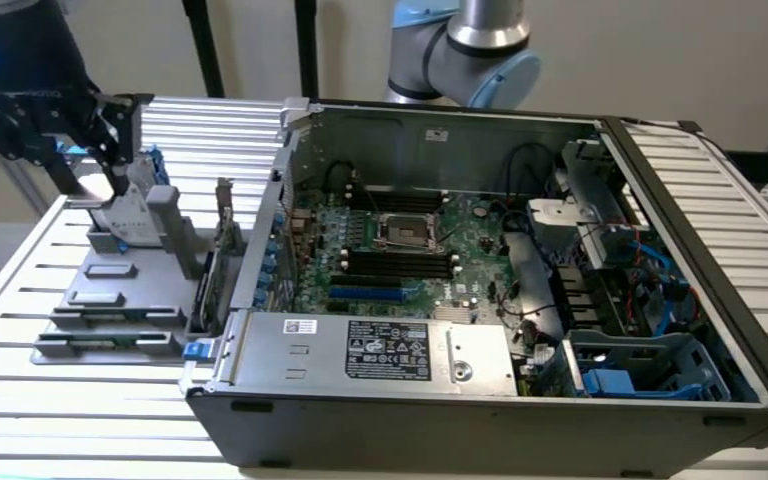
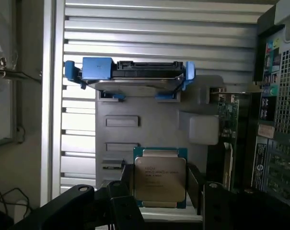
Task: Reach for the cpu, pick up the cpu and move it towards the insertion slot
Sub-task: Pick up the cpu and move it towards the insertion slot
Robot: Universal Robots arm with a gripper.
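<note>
The cpu (image 2: 159, 177), a small square chip with a silvery top and a blue-green rim, sits between my gripper's (image 2: 160, 187) black fingers (image 2: 195, 184), which press against its two side edges. It hangs well above the grey fixture (image 2: 135, 110); it no longer rests on it. In the exterior view my gripper (image 1: 107, 178) is at the far left, over the fixture (image 1: 104, 300) and well away from the computer. The insertion slot (image 1: 407, 232), a shiny square frame with a dark centre, lies on the green board inside the open case.
An upright silver hard drive with blue brackets (image 2: 130, 72) stands on the fixture just beyond the cpu. A green card (image 2: 228, 115) stands between the fixture and the case wall (image 1: 277, 200). Long black memory slots (image 1: 398, 265) flank the socket. Slatted metal table (image 1: 37, 400) underneath.
</note>
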